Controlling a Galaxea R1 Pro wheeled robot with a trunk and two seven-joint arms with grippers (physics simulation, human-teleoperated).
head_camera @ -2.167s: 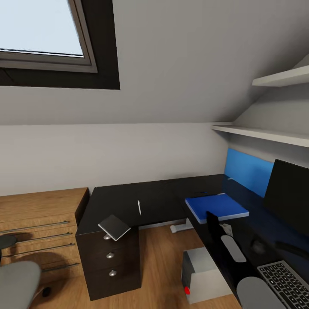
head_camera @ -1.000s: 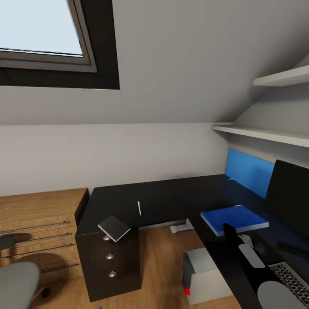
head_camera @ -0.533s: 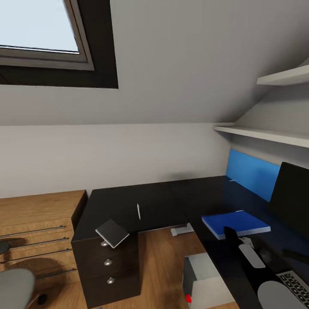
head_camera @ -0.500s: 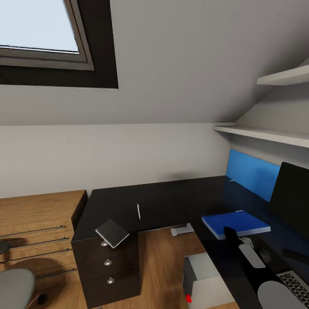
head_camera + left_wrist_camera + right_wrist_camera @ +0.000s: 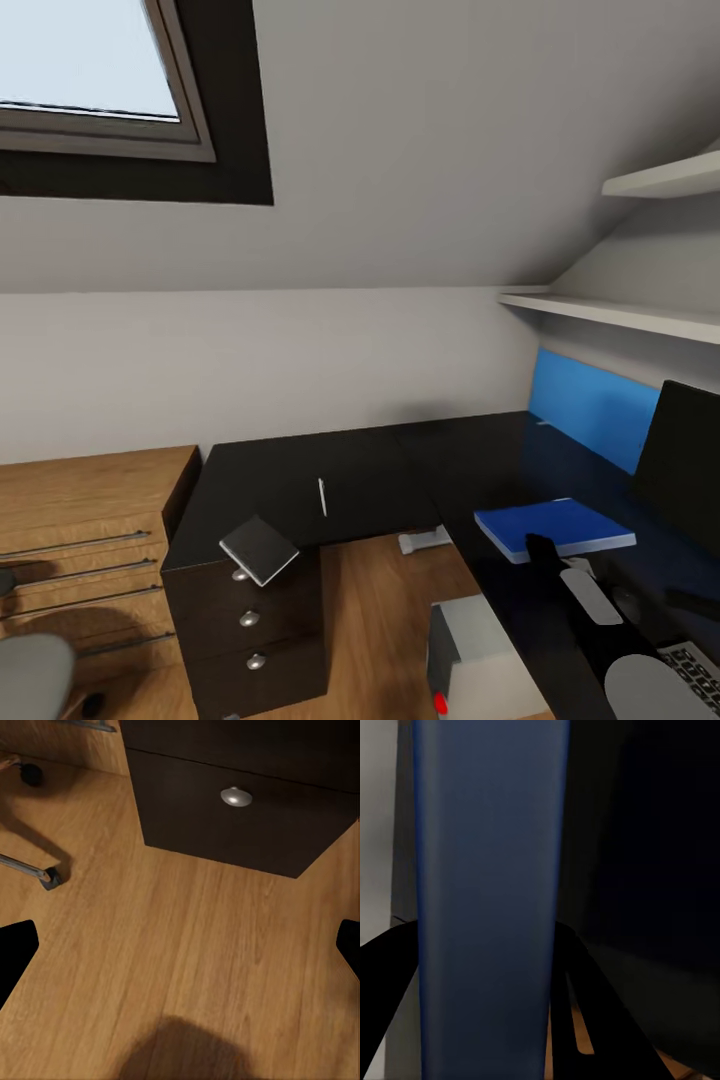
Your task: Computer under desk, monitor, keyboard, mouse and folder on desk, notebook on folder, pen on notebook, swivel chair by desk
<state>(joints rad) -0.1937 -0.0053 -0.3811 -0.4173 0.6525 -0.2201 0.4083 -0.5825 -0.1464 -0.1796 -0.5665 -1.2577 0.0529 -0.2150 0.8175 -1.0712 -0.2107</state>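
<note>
The blue folder (image 5: 555, 527) lies flat on the black desk (image 5: 390, 470), in front of the dark monitor (image 5: 688, 460). My right gripper (image 5: 540, 548) is shut on the folder's near edge. In the right wrist view the folder (image 5: 491, 892) runs between the two black fingers (image 5: 390, 975). The grey notebook (image 5: 258, 549) overhangs the desk's left corner, and the white pen (image 5: 322, 497) lies just behind it. The keyboard (image 5: 692, 665) and mouse (image 5: 628, 601) sit by my right arm. The grey computer (image 5: 478, 655) stands on the floor. My left gripper (image 5: 180, 945) hangs open over the wooden floor.
A wooden chest of drawers (image 5: 80, 530) stands left of the desk, and the grey swivel chair (image 5: 30, 680) is at the lower left. The desk's drawer unit (image 5: 236, 795) has round knobs. Shelves (image 5: 620, 315) hang above the desk's right wing.
My right gripper has carried the folder rightward along the desk toward the monitor and lowered it. The view has shifted a little forward.
</note>
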